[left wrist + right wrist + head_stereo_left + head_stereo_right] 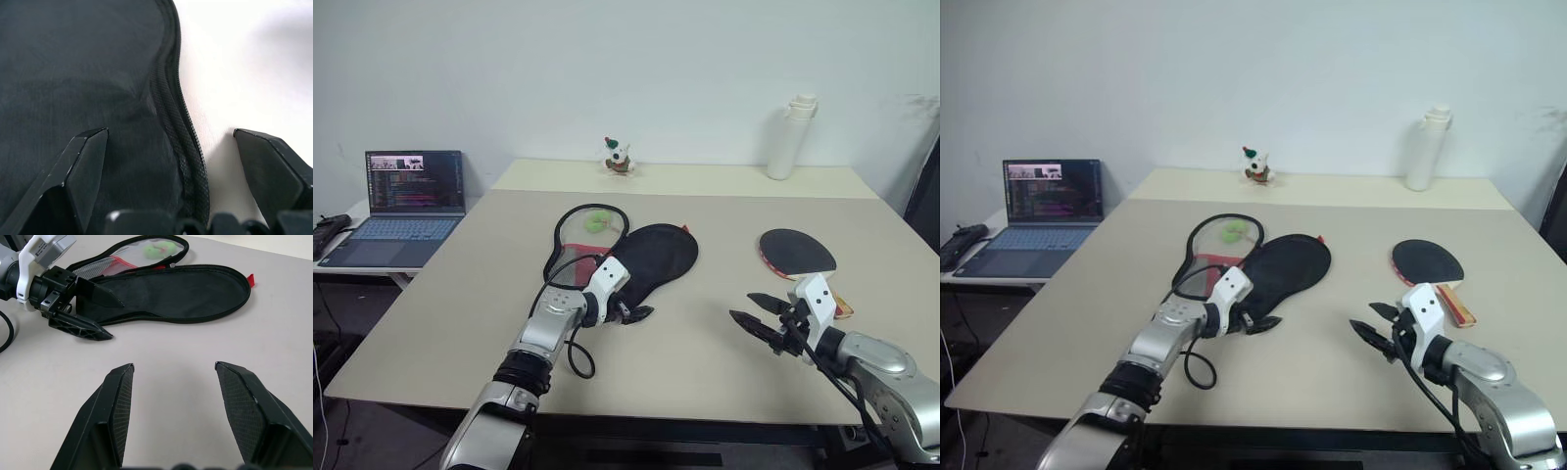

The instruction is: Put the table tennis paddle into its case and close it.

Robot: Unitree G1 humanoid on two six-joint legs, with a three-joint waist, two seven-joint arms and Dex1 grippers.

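The case (651, 255) lies unzipped in the middle of the table (705, 372). Its black half is spread flat, and its mesh half (579, 245) with the green pompom (597, 222) lies to the left. My left gripper (636, 313) is open at the case's narrow near end. One finger is over the black fabric and the other over the table, with the zip edge (176, 122) between them. The table tennis paddle (798, 253) lies flat to the right, black face up, apart from the case. My right gripper (173, 365) hovers open and empty in front of the paddle.
An open laptop (401, 201) sits on a side table at the left. A white bottle (790, 137) and a small toy figure (618, 157) stand at the far edge. A black cable (576, 357) loops by my left arm.
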